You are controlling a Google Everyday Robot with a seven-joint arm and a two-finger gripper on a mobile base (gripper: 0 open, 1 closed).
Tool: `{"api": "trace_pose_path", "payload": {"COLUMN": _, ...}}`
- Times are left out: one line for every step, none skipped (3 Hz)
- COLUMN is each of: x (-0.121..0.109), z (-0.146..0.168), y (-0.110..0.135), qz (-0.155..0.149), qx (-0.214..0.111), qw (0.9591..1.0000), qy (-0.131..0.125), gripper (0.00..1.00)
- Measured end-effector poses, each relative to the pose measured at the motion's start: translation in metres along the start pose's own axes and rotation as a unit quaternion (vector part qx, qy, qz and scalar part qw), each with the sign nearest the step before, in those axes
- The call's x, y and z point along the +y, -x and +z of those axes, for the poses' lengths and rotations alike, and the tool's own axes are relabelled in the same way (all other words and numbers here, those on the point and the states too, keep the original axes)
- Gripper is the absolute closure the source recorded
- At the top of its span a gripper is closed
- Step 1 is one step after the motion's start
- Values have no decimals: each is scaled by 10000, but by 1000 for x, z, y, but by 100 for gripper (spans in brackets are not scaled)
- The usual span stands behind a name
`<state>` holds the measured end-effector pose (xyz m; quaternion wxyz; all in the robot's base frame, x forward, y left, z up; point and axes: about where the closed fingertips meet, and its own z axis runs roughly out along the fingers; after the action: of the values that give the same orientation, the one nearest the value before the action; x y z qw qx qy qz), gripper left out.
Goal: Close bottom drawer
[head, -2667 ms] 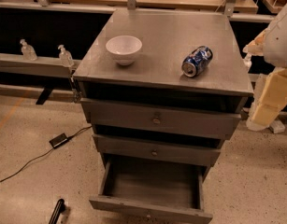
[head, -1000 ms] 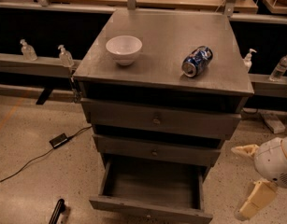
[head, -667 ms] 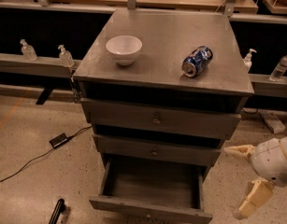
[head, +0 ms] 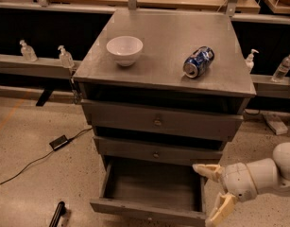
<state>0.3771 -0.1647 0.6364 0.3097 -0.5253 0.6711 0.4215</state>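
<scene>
The grey cabinet (head: 173, 56) has three drawers. The bottom drawer (head: 149, 211) is pulled far out and its inside looks empty. Its plain grey front is at the lower edge of the view. The middle drawer (head: 156, 151) and the top drawer (head: 158, 121) stand slightly out. My gripper (head: 211, 192) is at the bottom drawer's right front corner, low on the right. Its two pale fingers are spread apart and hold nothing. One fingertip (head: 201, 168) is near the drawer's right side wall, the other (head: 216, 216) is near the drawer front's right end.
A white bowl (head: 124, 49) and a blue can (head: 198, 62) lying on its side rest on the cabinet top. Small bottles (head: 65, 56) stand on a ledge behind. A black cable and adapter (head: 58, 142) lie on the floor at left. A dark object (head: 56, 214) is at bottom left.
My arm has come down from beside the cabinet top at right to the floor level. Over the last second the gripper has edged left towards the bottom drawer's right corner. The drawer has not moved.
</scene>
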Motion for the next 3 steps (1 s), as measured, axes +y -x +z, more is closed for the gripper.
{"api": "trace_pose_path", "payload": {"x": -16, "z": 60, "y": -79, "qz": 602, "qx": -714, "qw": 9949, "qy": 381, "gripper": 0}}
{"api": "trace_pose_path", "payload": {"x": -24, "z": 95, "y": -132, "qz": 1125, "qx": -1100, "qw": 9857, "qy": 606, "gripper": 0}}
{"api": "trace_pose_path", "payload": {"x": -22, "z": 134, "y": -191, "qz": 1698, "qx": -1212, "qw": 9756, "qy": 689, "gripper": 0}}
